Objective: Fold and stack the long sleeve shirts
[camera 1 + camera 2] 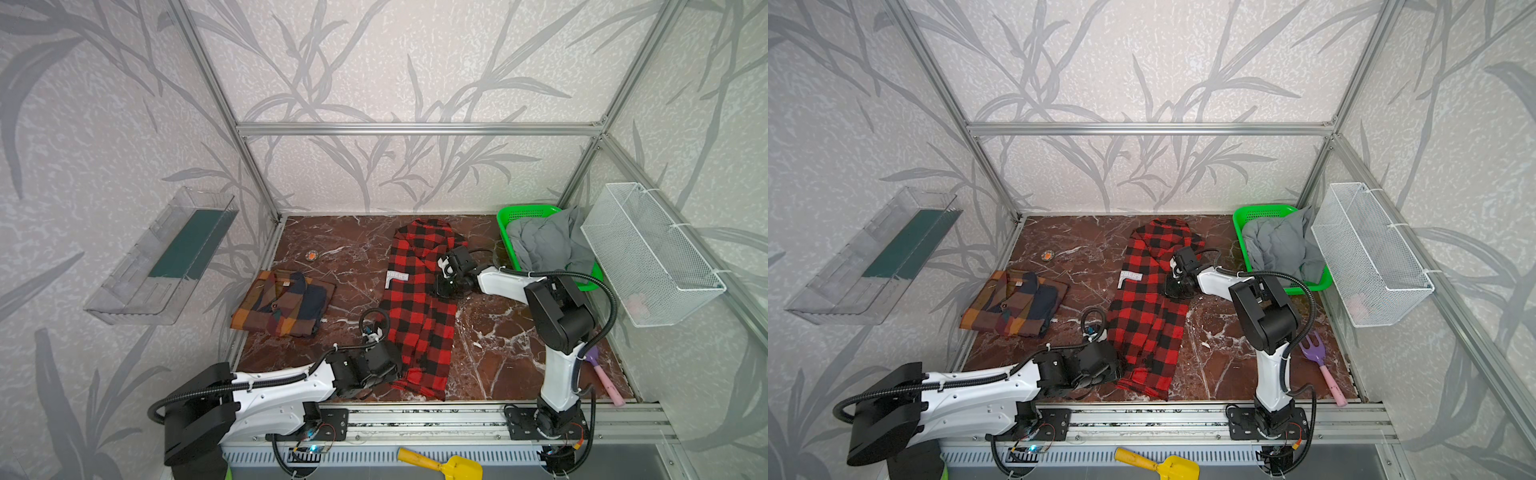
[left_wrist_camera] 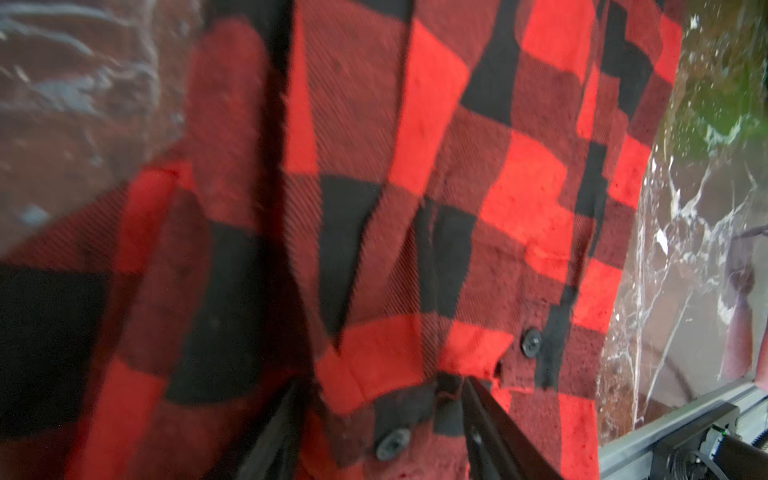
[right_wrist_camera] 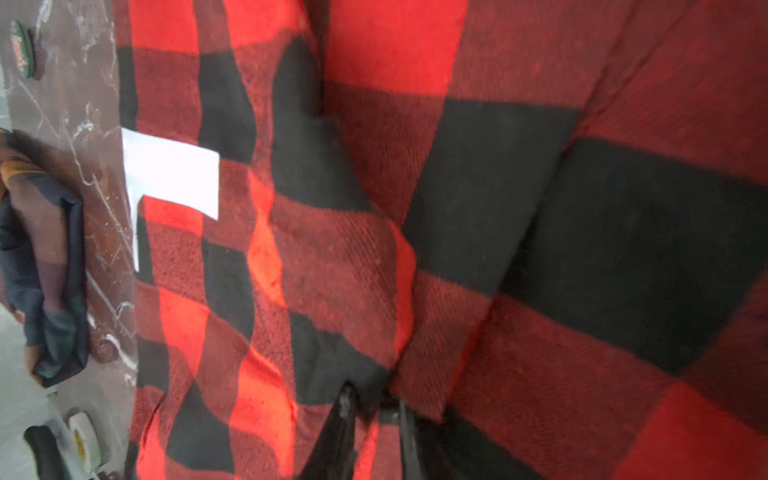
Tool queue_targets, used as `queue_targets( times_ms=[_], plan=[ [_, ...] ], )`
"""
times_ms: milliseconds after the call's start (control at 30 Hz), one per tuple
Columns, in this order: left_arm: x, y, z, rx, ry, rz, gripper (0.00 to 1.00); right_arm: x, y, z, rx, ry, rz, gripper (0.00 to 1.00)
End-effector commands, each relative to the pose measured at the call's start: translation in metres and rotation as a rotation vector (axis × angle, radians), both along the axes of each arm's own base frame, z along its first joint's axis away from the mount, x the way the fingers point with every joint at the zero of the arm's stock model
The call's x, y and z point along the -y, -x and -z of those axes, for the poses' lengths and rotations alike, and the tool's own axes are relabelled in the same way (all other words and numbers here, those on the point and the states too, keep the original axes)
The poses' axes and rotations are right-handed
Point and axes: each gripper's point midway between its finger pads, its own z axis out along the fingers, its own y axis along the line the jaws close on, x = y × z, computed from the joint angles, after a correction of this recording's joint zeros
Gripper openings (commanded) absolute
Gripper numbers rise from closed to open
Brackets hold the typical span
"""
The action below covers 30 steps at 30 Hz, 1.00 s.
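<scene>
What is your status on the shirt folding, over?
Right gripper pinching a fold of the red-and-black shirt; left gripper open over its near end. Brown plaid shirt folded, lying apart at left. Nothing between them.

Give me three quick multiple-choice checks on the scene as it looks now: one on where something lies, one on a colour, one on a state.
1. Where does the brown plaid shirt lie?
A) on the table, left of the red-and-black shirt
B) on the front rail
C) on top of the red-and-black shirt

2. What colour is the cloth in the green basket?
A) red
B) grey
C) yellow

3. How is the red-and-black shirt?
A) folded square
B) rolled into a ball
C) stretched out long, unstacked

Answers:
1 A: both top views show it folded near the left edge, apart from the red one.
2 B: the grey cloth heaps over the rim.
3 C: it runs back to front as one long strip.
</scene>
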Motion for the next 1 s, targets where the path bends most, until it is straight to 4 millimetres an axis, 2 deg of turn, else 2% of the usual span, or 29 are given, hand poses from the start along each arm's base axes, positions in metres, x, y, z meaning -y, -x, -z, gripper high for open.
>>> queue_targets(
  times_ms=[0,133,267,400,567,700,900,967],
  plan=[
    [-0.004,-0.009,-0.017,0.065,-0.046,-0.034,0.63,0.013,0.009,0.002,-0.021,0.068,-0.027,0.22],
    [0.011,-0.01,-0.039,0.152,-0.034,0.034,0.65,0.025,0.0,-0.045,0.073,0.047,-0.009,0.25],
    [0.012,-0.014,-0.052,0.209,-0.103,0.091,0.68,0.039,-0.009,-0.079,0.122,0.01,0.037,0.31],
    [-0.005,-0.019,-0.06,0.263,-0.202,0.104,0.7,0.021,-0.011,-0.092,0.119,-0.063,0.005,0.35],
    [-0.033,-0.015,-0.057,0.28,-0.233,0.079,0.7,-0.013,-0.001,-0.081,0.079,-0.109,-0.061,0.36],
    [-0.052,-0.007,-0.053,0.258,-0.206,0.043,0.7,-0.029,0.01,-0.065,0.052,-0.121,-0.076,0.36],
    [-0.077,-0.014,-0.074,0.341,-0.231,-0.024,0.7,-0.066,0.04,-0.035,0.001,-0.12,-0.129,0.35],
    [-0.084,-0.018,-0.08,0.355,-0.253,-0.049,0.7,-0.073,0.051,-0.027,-0.002,-0.116,-0.148,0.35]
  ],
)
